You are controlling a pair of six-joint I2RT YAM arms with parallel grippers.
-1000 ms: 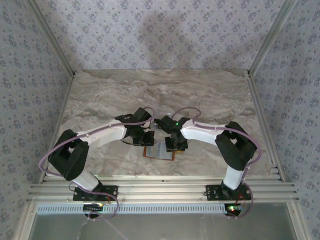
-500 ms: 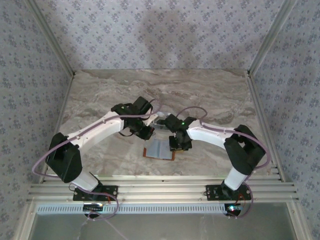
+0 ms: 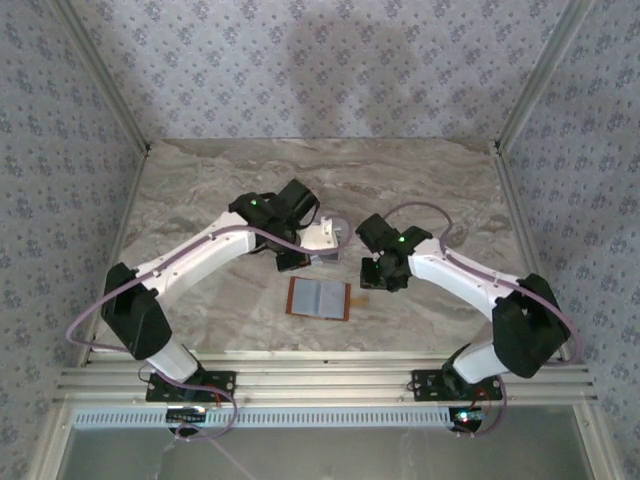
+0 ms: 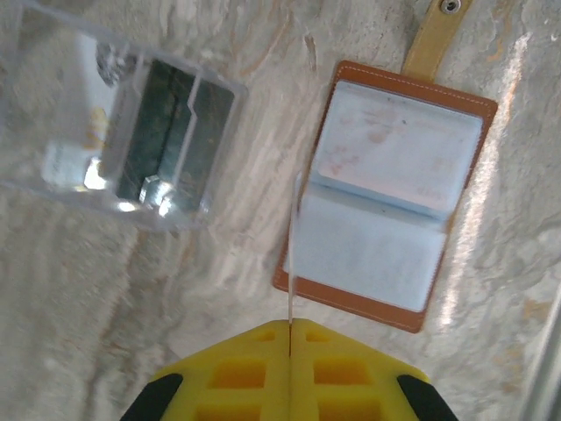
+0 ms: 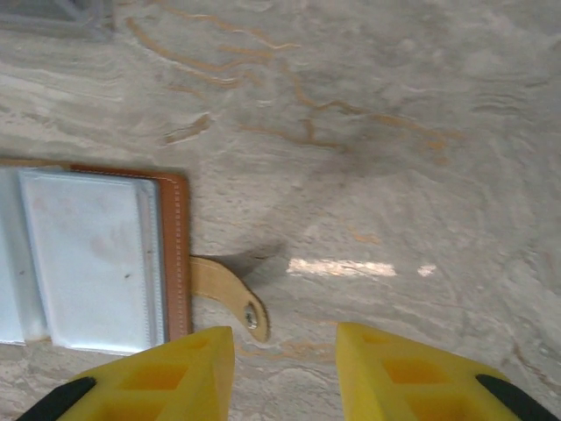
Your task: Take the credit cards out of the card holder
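Marble (image 4: 88, 289); card (image 4: 290, 289) seemingly between left fingers (image 4: 237, 377)

Soft, even light fills the overhead view, and a faint broad shadow smudges the back wall (image 3: 325, 55). From the left wrist, the worktop (image 4: 219, 289) looks washed out, with pale glare streaks at right. From the right wrist, one bright glint shows on the worktop, and the near yellow fingers (image 5: 166, 377) look slightly soft.
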